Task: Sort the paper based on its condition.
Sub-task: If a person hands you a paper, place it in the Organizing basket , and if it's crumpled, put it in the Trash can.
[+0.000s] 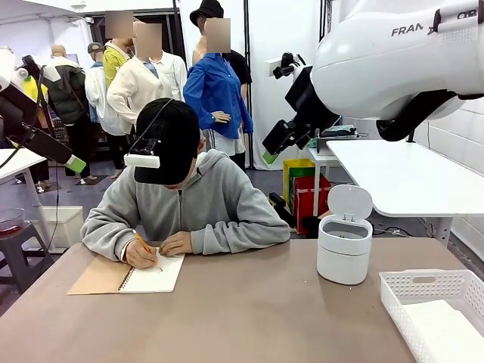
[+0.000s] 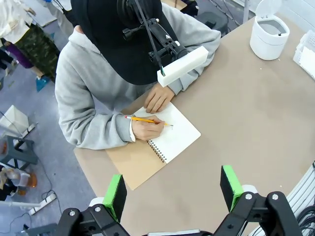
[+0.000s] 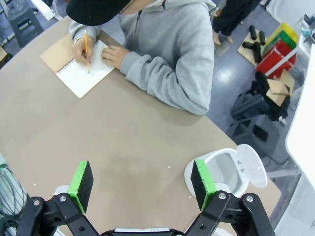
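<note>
What looks like smooth white paper [image 1: 448, 331] lies flat in the white basket [image 1: 423, 286] at the table's near right corner; I cannot tell how many sheets. My left gripper [image 2: 173, 194] hangs open high above the table's left side, nothing between its green pads [image 2: 116, 195]. In the front view it is at the far left [image 1: 73, 162]. My right gripper [image 3: 141, 183] is also open and empty, held high over the table near the white bin [image 3: 229, 169]. From the front it hangs at the upper middle [image 1: 271, 153].
A person in a grey hoodie [image 1: 219, 208] sits at the far side, writing with a pencil [image 2: 142, 119] in a spiral notebook [image 1: 151, 276] with a brown cover. The small white bin [image 1: 344, 249] stands with its lid up on the table's right.
</note>
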Controlling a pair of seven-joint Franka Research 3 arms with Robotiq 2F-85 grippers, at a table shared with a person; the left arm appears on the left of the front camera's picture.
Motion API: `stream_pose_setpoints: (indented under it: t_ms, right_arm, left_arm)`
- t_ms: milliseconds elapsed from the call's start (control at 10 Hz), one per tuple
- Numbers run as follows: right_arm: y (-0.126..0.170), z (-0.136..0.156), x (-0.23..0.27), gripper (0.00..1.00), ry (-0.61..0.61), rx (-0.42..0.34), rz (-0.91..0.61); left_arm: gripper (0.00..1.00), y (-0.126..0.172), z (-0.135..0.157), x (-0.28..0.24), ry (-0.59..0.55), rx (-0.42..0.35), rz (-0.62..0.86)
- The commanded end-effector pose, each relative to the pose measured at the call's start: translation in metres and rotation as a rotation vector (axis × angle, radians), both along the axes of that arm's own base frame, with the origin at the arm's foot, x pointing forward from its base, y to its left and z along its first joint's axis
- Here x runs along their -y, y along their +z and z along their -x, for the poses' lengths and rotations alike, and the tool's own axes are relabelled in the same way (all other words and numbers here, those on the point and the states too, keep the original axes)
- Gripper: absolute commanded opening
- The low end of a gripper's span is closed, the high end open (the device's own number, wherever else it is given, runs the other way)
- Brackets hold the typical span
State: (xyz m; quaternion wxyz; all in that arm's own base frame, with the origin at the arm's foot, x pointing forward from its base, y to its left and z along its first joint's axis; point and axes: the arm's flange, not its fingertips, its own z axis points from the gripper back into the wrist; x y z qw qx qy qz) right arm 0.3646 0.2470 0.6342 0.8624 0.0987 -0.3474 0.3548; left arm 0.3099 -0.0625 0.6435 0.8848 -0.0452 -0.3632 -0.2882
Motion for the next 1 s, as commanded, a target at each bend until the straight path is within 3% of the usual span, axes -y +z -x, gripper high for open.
stream_pose_setpoints:
  t_ms: [0,900]
  right_arm:
    - [0.000,0.000,0.000,1.00,-0.005,-0.008,-0.003]
    - [0.003,0.013,-0.006,1.00,-0.051,-0.069,-0.033]
  left_arm:
    - [1.00,0.002,-0.001,0.000,0.000,-0.008,0.000]
    - [1.00,0.013,0.019,0.004,0.043,-0.027,0.043]
